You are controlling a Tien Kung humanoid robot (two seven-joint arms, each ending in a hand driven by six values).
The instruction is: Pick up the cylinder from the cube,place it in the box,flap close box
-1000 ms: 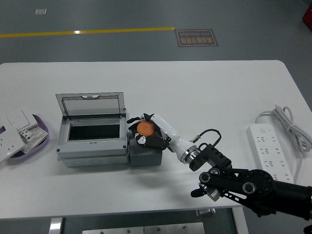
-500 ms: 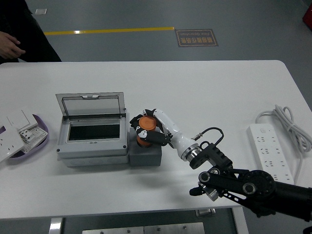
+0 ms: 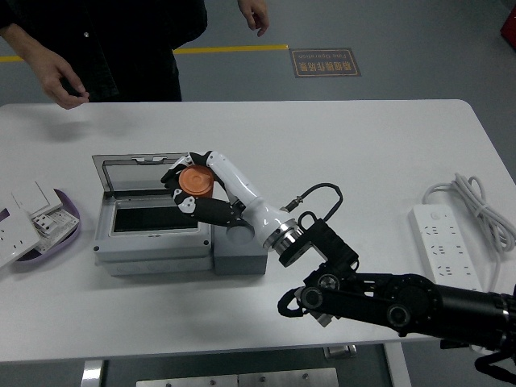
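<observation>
My right hand (image 3: 192, 187) is shut on the orange cylinder (image 3: 194, 181) and holds it in the air above the right rear part of the grey box (image 3: 153, 250). The box stands open, with its clear lid (image 3: 147, 174) tipped up at the back and a dark inside (image 3: 156, 218). The dark grey cube (image 3: 239, 251) sits against the box's right side with nothing on its top. My black and white right arm runs over the cube from the lower right. No left arm shows.
A person in dark clothes stands at the far side, one hand (image 3: 66, 87) over the table's far left edge, the other hand (image 3: 256, 14) hanging behind. A purple tray (image 3: 66, 230) with white wall plates lies at the left. A white power strip (image 3: 442, 248) with its cable lies at the right.
My right hand lifted the orange cylinder off the cube and carried it left and back over the open box. A person has stepped up to the far side.
</observation>
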